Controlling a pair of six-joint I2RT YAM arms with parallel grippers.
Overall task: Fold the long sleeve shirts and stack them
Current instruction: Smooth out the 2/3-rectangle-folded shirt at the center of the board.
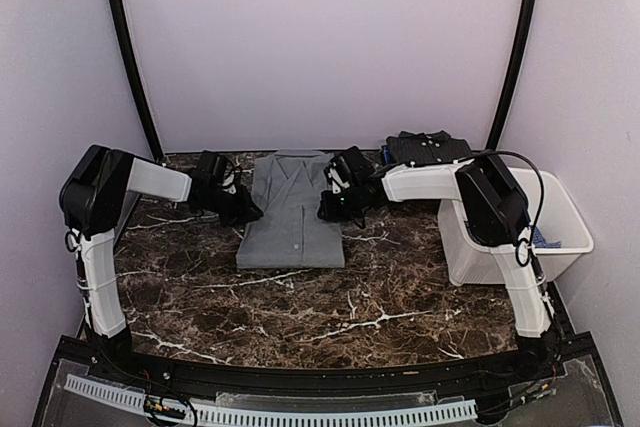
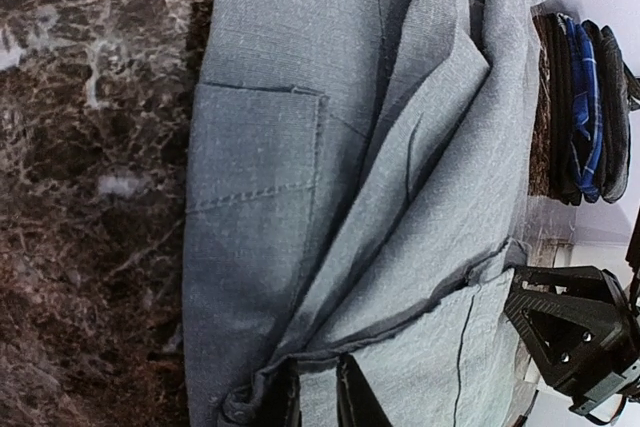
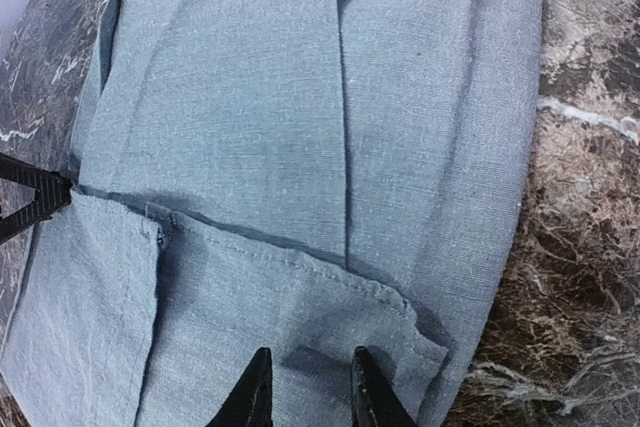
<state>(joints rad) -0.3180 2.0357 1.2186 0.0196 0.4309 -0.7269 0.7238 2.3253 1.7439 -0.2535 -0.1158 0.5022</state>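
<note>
One grey shirt (image 1: 292, 212) is laid flat at the middle of the table (image 1: 300, 307). Its collar is turned toward the far side and it is folded to a narrow rectangle. Two grippers are seen, one at each long edge of it. The left gripper (image 1: 243, 211) is partly open at the shirt's left edge. The right gripper (image 1: 336, 207) is opening at the right edge, and a folded layer is let go from its fingers (image 3: 253, 397). One stack (image 1: 428, 147) of folded dark clothes is set at the far right, just beyond the right arm. At least three layers are shown in the left wrist view, but the exact count cannot be told. One white tub (image 1: 480, 265) is placed at the right edge, partly hidden by the right arm. One blue cloth (image 1: 546, 239) is seen inside it.
</note>
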